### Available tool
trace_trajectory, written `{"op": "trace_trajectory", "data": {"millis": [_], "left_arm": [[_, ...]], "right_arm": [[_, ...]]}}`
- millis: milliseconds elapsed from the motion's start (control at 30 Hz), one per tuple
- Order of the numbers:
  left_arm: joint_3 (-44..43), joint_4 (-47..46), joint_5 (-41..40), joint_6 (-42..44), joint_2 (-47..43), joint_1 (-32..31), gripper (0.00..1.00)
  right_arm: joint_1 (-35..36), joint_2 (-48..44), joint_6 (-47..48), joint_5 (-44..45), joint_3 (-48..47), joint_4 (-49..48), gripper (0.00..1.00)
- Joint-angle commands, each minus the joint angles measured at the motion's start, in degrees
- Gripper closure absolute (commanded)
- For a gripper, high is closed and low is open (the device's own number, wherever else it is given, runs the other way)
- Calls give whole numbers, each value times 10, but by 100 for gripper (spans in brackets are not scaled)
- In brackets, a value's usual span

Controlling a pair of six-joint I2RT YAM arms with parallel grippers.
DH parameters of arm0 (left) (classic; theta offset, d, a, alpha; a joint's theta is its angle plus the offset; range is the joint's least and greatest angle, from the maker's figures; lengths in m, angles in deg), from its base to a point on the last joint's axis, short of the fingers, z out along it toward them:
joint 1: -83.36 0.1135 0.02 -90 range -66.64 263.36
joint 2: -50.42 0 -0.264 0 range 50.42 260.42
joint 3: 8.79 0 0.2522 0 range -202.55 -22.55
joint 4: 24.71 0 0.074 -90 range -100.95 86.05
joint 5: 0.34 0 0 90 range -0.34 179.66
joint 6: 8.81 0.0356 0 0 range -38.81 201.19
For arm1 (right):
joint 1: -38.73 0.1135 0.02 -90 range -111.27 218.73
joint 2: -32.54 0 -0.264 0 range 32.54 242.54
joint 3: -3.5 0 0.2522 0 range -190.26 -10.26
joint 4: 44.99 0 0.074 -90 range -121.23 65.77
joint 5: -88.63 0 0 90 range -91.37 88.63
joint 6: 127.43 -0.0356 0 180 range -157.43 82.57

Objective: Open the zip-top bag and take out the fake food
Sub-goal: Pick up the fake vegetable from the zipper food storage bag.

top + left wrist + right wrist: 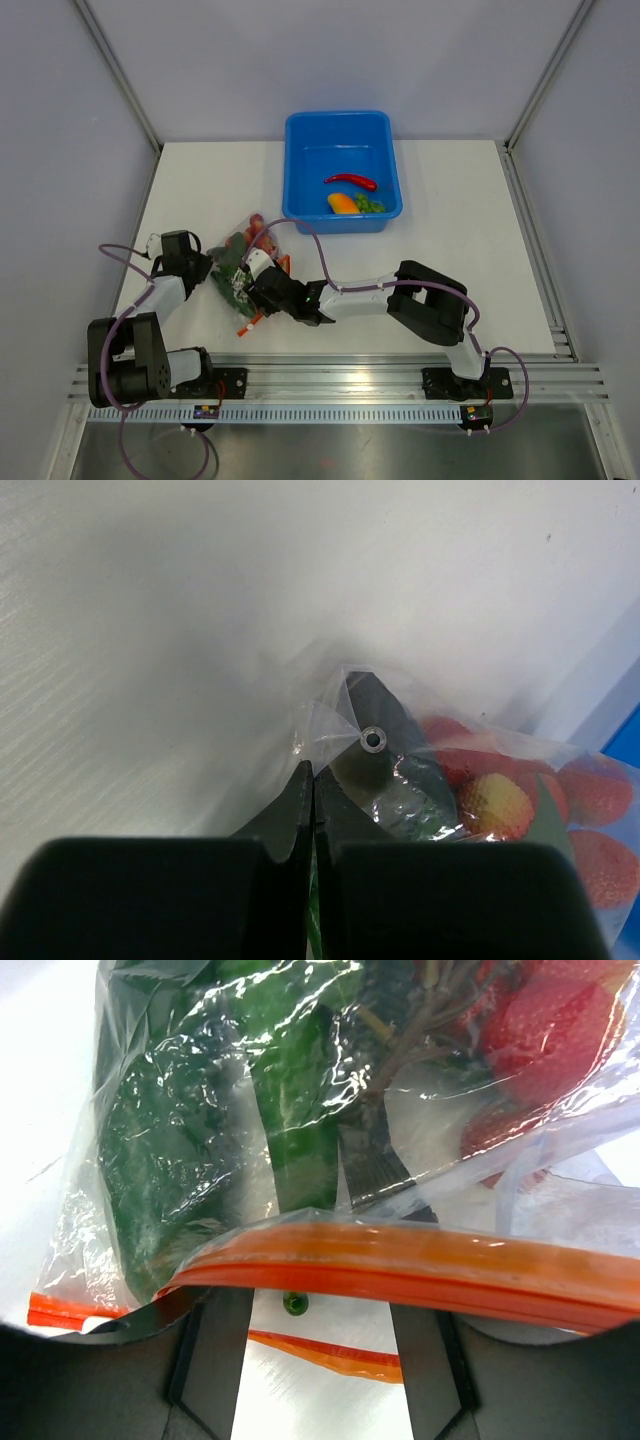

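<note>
A: Left tool [313, 782] first. State?
B: Clenched. Fingers pressed together, clear film of the zip-top bag [335, 712] pinched at their tips.
A: What is just past those tips?
B: Inside the film, a dark shiny piece [385, 770] with a small round ring, can't tell what it is. Further out to its right, red and yellow balls [497, 805], also in the bag. White worktop [150, 630] beyond.
A: Right tool [315, 1335]?
B: Released, jaws well apart. The orange zip strip [420, 1272] runs across in front of both fingers. A second orange strip shows lower, in the gap between them. Whether either finger touches the plastic, can't tell.
A: Beyond the strip?
B: Bag body, crinkled. Green vegetable [295, 1130] straight ahead of the tool, red balls off to the upper right.
A: Top view?
B: Bag [243, 262] lies on the worktop between the two tools, left tool [207, 268] at one side, right tool [262, 286] at the other, mouth end toward the right one.
A: Further out?
B: Blue tub [338, 118] well beyond the right tool, apart from the bag. In it a red chili [350, 181], an orange-yellow pepper [342, 203] and small green pieces [370, 204] just beside the pepper.
</note>
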Motion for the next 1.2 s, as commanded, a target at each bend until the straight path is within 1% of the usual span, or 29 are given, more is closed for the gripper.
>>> {"op": "trace_trajectory", "data": {"millis": [0, 200, 433, 500, 533, 600, 633, 867, 1033, 1167], "left_arm": [[-19, 4, -15, 8, -12, -5, 100], [-20, 7, -21, 9, -17, -5, 100], [-21, 5, -20, 10, -10, -6, 100], [-21, 6, -18, 9, -9, -5, 100], [-22, 7, -19, 10, -8, -6, 100], [-23, 11, -23, 9, -9, -5, 100], [-24, 12, -23, 8, -9, -6, 100], [-23, 19, -40, -9, -16, -6, 100], [-9, 14, -59, -27, -41, -6, 100], [17, -1, -82, -45, -83, -6, 100]], "right_arm": [[2, -10, 9, 26, -6, -27, 40], [1, 13, 6, 12, -27, -15, 43], [-16, 33, -1, 0, -47, -2, 51], [-24, 39, -11, -7, -53, 3, 55], [-26, 40, -12, -9, -54, 4, 62], [-29, 39, -15, -6, -53, 1, 67], [-28, 35, -14, -6, -51, 1, 72], [-32, -9, -23, 27, -17, 4, 83], [-42, -48, -57, 22, 9, 16, 84], [-60, -65, -81, -11, 8, 48, 85]]}}
